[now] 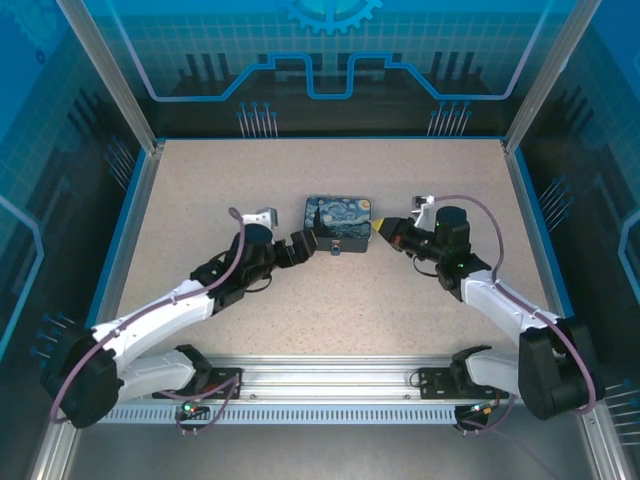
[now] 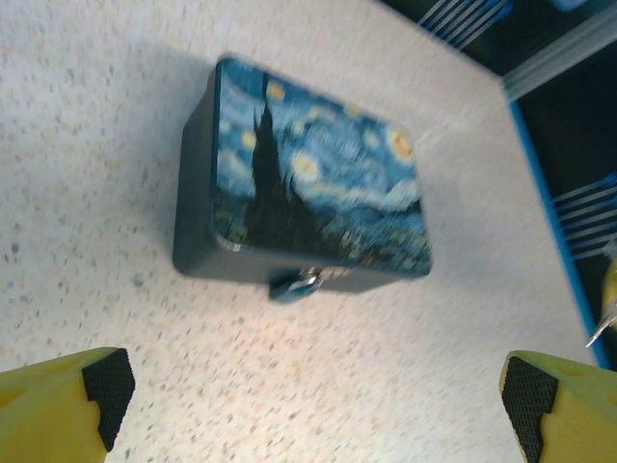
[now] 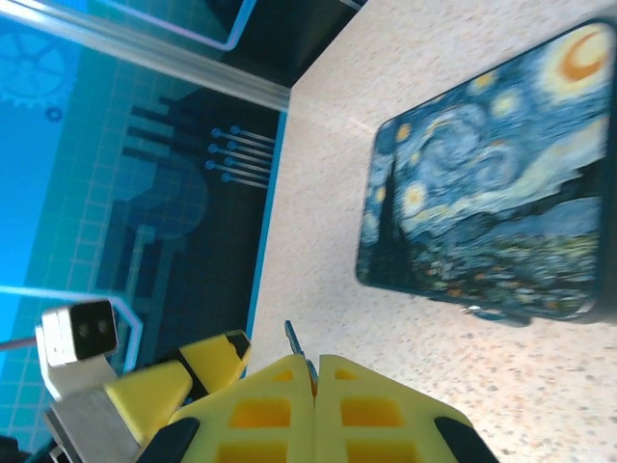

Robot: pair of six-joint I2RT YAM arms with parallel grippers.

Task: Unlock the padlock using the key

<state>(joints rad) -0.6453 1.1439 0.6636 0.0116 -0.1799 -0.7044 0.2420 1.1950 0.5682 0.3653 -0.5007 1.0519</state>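
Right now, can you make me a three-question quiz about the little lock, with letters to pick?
1. Where is the padlock? A) at the front side of the tin B) on its lid C) under it
2. Its body colour? A) red B) teal-blue C) yellow
3. The jaws of the right gripper are: A) wide open B) shut on the key C) gripping the tin
Answers: 1 A, it hangs from the front wall; 2 B, teal shows clearly; 3 B, the blade pokes out between closed jaws.
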